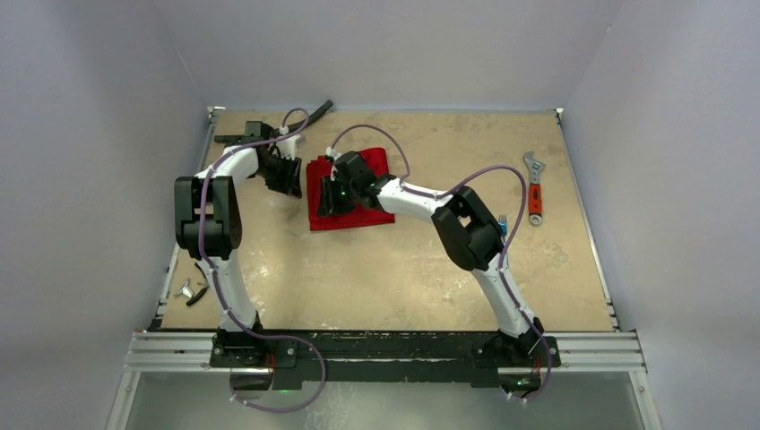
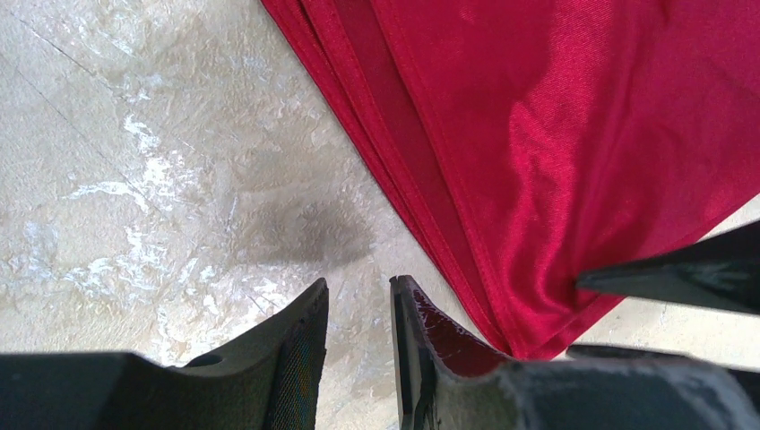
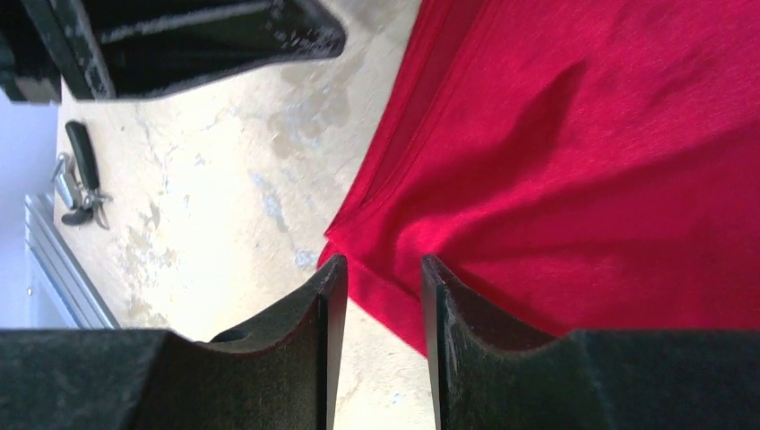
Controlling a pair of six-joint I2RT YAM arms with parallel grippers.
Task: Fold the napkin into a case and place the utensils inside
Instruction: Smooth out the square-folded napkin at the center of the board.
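The red napkin [image 1: 354, 190] lies folded in several layers at the back middle of the table. It also shows in the left wrist view [image 2: 556, 152] and the right wrist view [image 3: 574, 179]. My left gripper [image 1: 289, 177] is open and empty, low over bare table just left of the napkin's layered edge [image 2: 360, 285]. My right gripper [image 1: 332, 195] is open over the napkin's left side, its tips [image 3: 383, 264] straddling a cloth corner without closing on it. A small bluish utensil [image 1: 503, 222] shows beside the right arm's elbow. Other utensils are hidden.
An orange-handled wrench [image 1: 534, 186] lies at the right. A black hose [image 1: 314, 113] lies at the back edge. A small metal tool with a black handle [image 1: 191, 290] lies at the front left, also in the right wrist view [image 3: 81, 175]. Grey walls surround the table.
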